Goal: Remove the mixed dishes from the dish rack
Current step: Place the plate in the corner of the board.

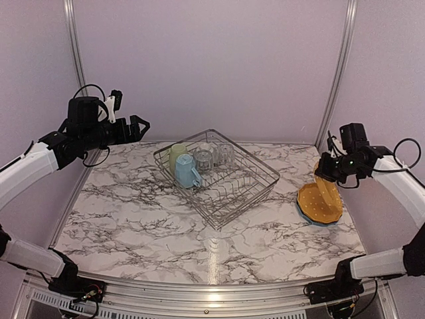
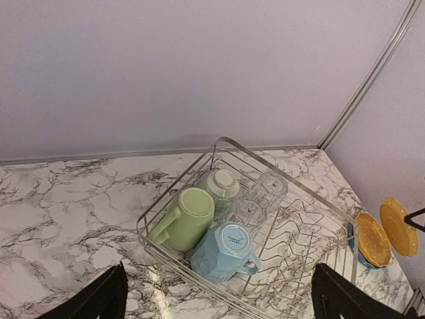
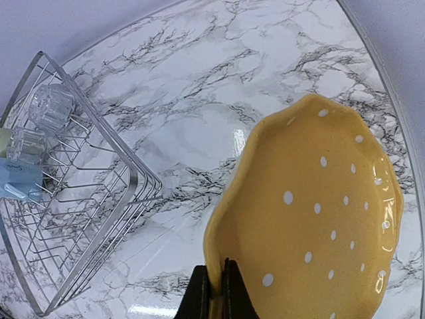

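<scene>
The dish rack [image 1: 229, 193] stands mid-table. At its far-left end lie a pale green cup [image 2: 186, 217], a light blue mug [image 2: 224, 251] and three clear glasses [image 2: 267, 189]. My left gripper [image 1: 138, 126] is open and empty, high up and left of the rack; its fingers [image 2: 106, 297] frame the rack in the left wrist view. My right gripper [image 3: 218, 271] is shut on the rim of a yellow-orange plate [image 3: 312, 219]. It holds that plate tilted over a second yellow plate [image 2: 372, 239], which lies on a blue plate [image 1: 317, 222] at the table's right.
The rack's near half with its upright dividers [image 1: 226, 199] holds nothing. The right wall and its metal rail [image 1: 335, 80] are close behind the right arm. The marble tabletop [image 1: 133, 226] extends to the front and left.
</scene>
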Controlling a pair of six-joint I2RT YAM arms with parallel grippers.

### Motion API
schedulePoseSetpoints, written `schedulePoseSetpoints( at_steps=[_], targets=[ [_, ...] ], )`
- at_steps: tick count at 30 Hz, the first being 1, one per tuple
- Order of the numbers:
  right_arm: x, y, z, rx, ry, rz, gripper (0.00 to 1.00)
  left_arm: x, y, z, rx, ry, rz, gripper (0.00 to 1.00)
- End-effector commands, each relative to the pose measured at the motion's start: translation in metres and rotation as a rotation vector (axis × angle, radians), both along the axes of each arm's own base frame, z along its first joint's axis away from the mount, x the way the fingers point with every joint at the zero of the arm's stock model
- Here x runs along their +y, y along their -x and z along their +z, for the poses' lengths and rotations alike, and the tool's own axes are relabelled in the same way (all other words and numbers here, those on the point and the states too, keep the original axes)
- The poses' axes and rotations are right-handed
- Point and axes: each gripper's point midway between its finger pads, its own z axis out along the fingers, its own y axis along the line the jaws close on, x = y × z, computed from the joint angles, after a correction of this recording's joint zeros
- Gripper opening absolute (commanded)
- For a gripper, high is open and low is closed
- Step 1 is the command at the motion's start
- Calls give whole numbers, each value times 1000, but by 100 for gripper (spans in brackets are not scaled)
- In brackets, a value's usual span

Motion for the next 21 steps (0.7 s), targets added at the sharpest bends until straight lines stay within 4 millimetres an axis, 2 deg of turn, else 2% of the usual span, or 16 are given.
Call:
schedulePoseSetpoints(
  at_steps=[1, 12, 16, 21],
  targets=[
    [-9, -20, 19, -116, 187, -26, 0, 0, 4, 14, -28, 23, -9, 99],
    [-10, -20, -22, -22, 355, 26, 0, 1, 8, 22, -49, 31, -12, 99],
    [-3, -21, -40, 20, 382, 95, 0, 2, 8, 23, -52, 36, -12, 99],
    [-2, -20, -55, 39, 395, 101, 0, 0, 9, 23, -48, 40, -18, 99]
  ],
)
